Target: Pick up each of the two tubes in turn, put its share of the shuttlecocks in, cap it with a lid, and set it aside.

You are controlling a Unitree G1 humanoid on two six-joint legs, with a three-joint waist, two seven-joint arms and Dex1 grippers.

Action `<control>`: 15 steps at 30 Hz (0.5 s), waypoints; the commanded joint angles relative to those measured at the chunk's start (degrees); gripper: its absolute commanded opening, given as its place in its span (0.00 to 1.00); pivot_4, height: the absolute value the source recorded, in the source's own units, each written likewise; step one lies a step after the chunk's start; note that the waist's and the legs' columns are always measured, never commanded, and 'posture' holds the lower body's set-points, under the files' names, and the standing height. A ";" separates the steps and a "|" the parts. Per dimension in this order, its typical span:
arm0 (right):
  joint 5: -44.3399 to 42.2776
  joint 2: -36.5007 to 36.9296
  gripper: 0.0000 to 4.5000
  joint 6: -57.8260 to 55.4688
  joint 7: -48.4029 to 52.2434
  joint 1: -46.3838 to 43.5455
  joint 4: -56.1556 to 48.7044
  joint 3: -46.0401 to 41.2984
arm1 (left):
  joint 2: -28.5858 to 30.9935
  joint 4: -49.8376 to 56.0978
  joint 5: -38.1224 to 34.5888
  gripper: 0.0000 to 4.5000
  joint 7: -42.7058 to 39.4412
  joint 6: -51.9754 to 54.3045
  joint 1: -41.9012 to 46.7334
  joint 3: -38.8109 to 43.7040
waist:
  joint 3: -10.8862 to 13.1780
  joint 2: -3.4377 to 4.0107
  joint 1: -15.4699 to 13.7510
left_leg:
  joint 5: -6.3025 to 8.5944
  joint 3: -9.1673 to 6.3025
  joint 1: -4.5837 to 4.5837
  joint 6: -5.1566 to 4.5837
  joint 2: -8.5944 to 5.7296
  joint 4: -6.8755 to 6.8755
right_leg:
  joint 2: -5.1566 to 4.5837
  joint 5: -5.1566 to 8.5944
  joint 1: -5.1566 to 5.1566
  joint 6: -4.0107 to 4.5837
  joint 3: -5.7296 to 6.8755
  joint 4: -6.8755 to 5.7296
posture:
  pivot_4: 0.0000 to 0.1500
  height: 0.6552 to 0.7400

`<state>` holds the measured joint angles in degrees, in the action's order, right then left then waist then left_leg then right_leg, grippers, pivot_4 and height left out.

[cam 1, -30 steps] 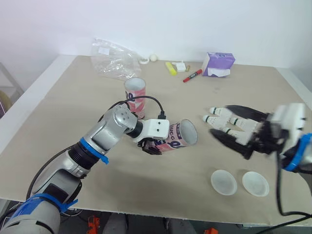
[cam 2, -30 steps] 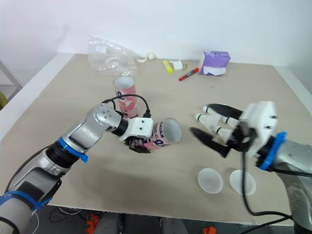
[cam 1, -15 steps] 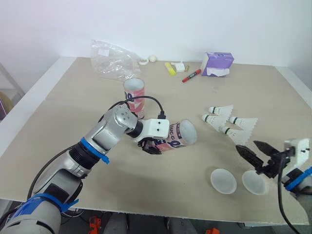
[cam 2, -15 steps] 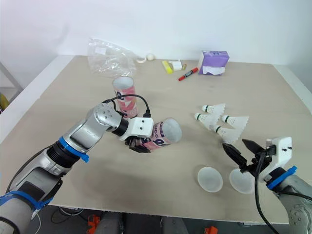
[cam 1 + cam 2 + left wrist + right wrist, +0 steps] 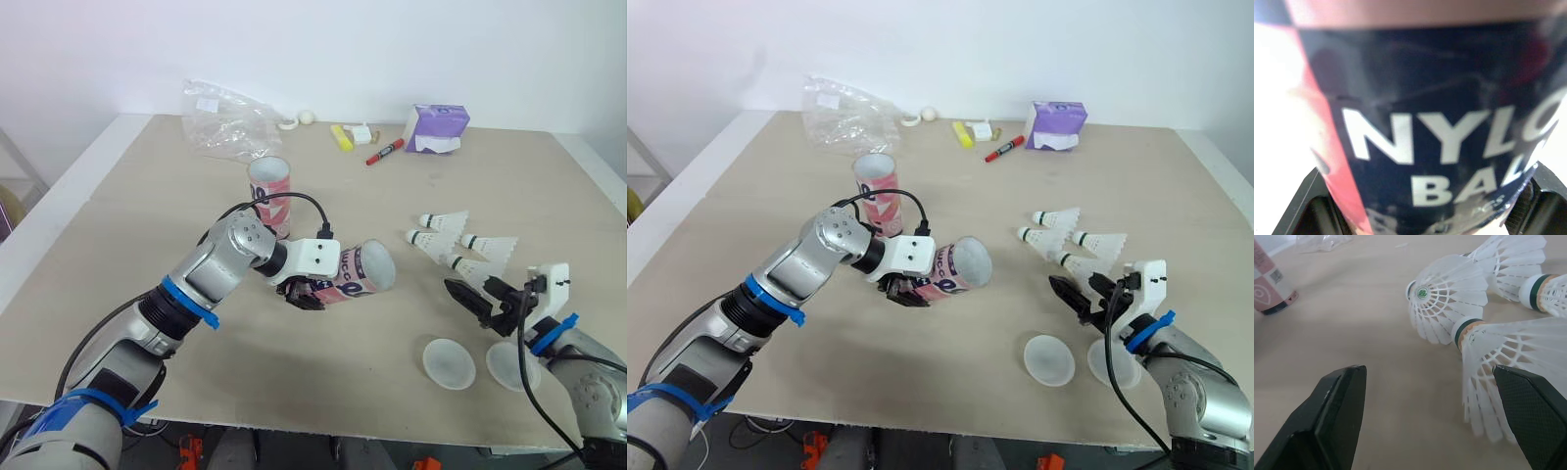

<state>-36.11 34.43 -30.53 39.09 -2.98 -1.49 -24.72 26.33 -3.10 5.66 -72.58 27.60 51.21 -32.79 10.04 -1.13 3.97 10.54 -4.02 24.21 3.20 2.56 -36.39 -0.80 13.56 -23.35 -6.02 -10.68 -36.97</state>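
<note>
1. Left gripper (image 5: 304,294): clamped on the tube (image 5: 358,275), held sideways with its open mouth facing the right gripper. Its fingers are mostly hidden under the tube. In the wrist view we make out just their black bases at the two lower corners.
2. Tube label: the wrist view reads "NYLO" over "BAL", both cut off at the edge. From the head we read only one large "e" and a small "ucc", as the rest curls out of sight.
3. Right gripper (image 5: 476,295): fingers apart, empty, low over the table (image 5: 147,196).
4. Shuttlecocks (image 5: 468,266): four in a cluster, the nearest just ahead of the right fingertips. The wrist view cuts off the outer ones.
5. Lids (image 5: 449,363): two, beside the right wrist. One is partly hidden behind the arm and cable.
6. Second tube (image 5: 271,191): upright beyond the left gripper, its writing too small to read.
7. Change: half a second ago the right gripper hung over the hidden lid, apart from the shuttlecocks. It now sits close up to them. The left gripper and tube are unmoved.
</note>
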 commanded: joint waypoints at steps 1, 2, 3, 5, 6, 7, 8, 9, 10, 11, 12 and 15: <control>0.35 0.30 0.98 1.13 0.08 -2.67 1.91 -0.19 | 0.13 -0.11 1.42 0.75 1.36 0.49 -0.24 -0.22 | 0.00 0.00 0.01 | 0.00 0.00 0.00 0.00 0.00 0.00 | 0.00 0.00 0.00 0.00 0.00 0.00 | 1.00 1.00; 0.32 0.09 0.98 1.06 -0.24 -3.37 2.67 -0.42 | 0.12 -0.06 1.44 0.75 1.42 0.55 -0.26 -0.21 | 0.00 0.01 0.02 | 0.00 0.00 0.00 0.00 0.00 0.00 | 0.00 0.00 0.00 0.00 0.00 0.00 | 1.00 1.00; 0.28 -0.03 0.98 1.02 -0.42 -3.86 3.26 -0.62 | 0.12 -0.02 1.45 0.75 1.46 0.61 -0.28 -0.19 | 0.00 0.00 0.02 | 0.00 0.00 0.00 -0.01 0.00 0.00 | 0.00 0.00 0.00 0.00 0.00 0.00 | 1.00 1.00; -0.54 -0.34 0.85 0.34 -0.92 -4.67 4.14 -1.31 | 0.15 0.07 1.47 0.75 1.54 0.69 -0.34 -0.16 | 0.00 0.00 0.03 | -0.01 0.00 0.00 -0.01 0.00 0.00 | 0.00 0.00 0.00 -0.01 0.00 0.00 | 1.00 1.00; -0.82 -0.40 0.78 -0.05 -1.31 -4.94 4.40 -1.59 | 0.18 0.17 1.47 0.75 1.57 0.76 -0.39 -0.14 | 0.00 0.00 0.03 | 0.00 0.00 0.00 -0.01 0.00 0.00 | 0.00 0.00 0.00 -0.01 0.00 0.00 | 1.00 1.00; -0.97 -0.49 0.78 -0.33 -1.76 -5.13 4.57 -1.81 | 0.23 0.27 1.44 0.75 1.58 0.85 -0.46 -0.11 | 0.00 0.00 0.03 | 0.00 0.00 0.00 -0.01 0.00 0.00 | 0.00 0.00 0.00 -0.01 0.00 0.00 | 1.00 1.00; -0.99 -0.63 0.65 -0.52 -2.29 -5.28 4.65 -1.99 | 0.29 0.36 1.44 0.75 1.57 0.86 -0.53 -0.10 | 0.00 0.00 0.03 | -0.01 0.00 0.00 -0.01 0.00 0.00 | 0.00 0.00 0.00 -0.01 0.01 0.00 | 1.00 1.00; -1.00 -0.70 0.60 -0.80 -2.70 -5.32 4.60 -2.05 | 0.34 0.42 1.43 0.75 1.55 0.88 -0.57 -0.10 | 0.00 0.00 0.03 | -0.01 0.00 0.00 -0.01 0.00 0.01 | 0.00 0.00 0.00 -0.01 0.00 0.00 | 1.00 1.00; -0.91 -0.72 0.49 -0.90 -2.82 -5.26 4.62 -1.92 | 0.36 0.44 1.42 0.75 1.52 0.87 -0.59 -0.11 | 0.00 0.00 0.03 | 0.00 0.00 0.01 -0.01 0.00 0.01 | 0.00 0.00 0.00 -0.01 0.00 0.00 | 1.00 1.00; -0.85 -0.72 0.41 -0.98 -2.88 -5.21 4.62 -1.81 | 0.38 0.45 1.42 0.75 1.50 0.87 -0.59 -0.11 | 0.00 0.01 0.05 | -0.01 0.00 0.01 -0.01 0.00 0.01 | 0.00 0.00 0.00 -0.01 0.00 0.00 | 1.00 1.00; -0.87 -0.72 0.28 -1.09 -2.91 -5.10 4.58 -1.72 | 0.39 0.43 1.42 0.75 1.48 0.83 -0.57 -0.13 | 0.00 0.00 0.05 | 0.00 0.00 0.01 -0.01 0.00 0.01 | 0.00 0.00 0.00 -0.01 0.00 0.00 | 1.00 1.00; -1.13 -0.83 0.00 -1.37 -3.07 -4.80 4.23 -1.71 | 0.30 0.20 1.49 0.75 1.45 0.55 -0.42 -0.23 | 0.00 0.00 0.11 | -0.01 0.00 0.01 -0.01 0.00 0.01 | 0.00 0.00 0.00 -0.01 0.00 0.00 | 1.00 1.00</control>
<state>-36.27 33.65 -32.03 36.07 -7.51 3.71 -24.88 26.46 -2.73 5.74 -72.52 27.95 51.15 -32.79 10.04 -1.12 4.08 10.54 -4.02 24.22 3.19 2.55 -36.38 -0.80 13.56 -23.34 -6.04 -10.68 -36.98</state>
